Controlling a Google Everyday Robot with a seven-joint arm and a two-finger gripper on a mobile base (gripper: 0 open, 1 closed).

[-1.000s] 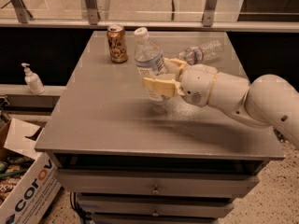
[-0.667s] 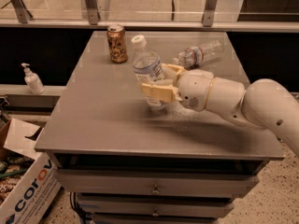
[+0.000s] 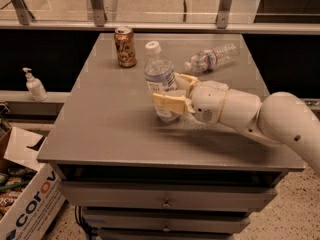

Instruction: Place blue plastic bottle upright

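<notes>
The blue plastic bottle (image 3: 160, 79), clear with a white cap and a pale blue-and-white label, stands nearly upright with a slight lean to the left at the middle of the grey table (image 3: 110, 119). Its base is at or just above the tabletop. My gripper (image 3: 172, 91) reaches in from the right, and its cream fingers (image 3: 170, 104) are shut on the bottle's lower half, one in front and one behind. The white arm stretches off to the right edge of the view.
A brown can (image 3: 125, 46) stands at the table's back left. A smaller crinkled clear bottle (image 3: 212, 58) with a red label lies on its side at the back right. A hand-pump bottle (image 3: 34, 85) and a cardboard box (image 3: 27, 204) are to the left, off the table.
My gripper has carried the bottle slightly lower and forward-left, and the bottle has turned closer to upright. The can and the crinkled bottle have not moved.
</notes>
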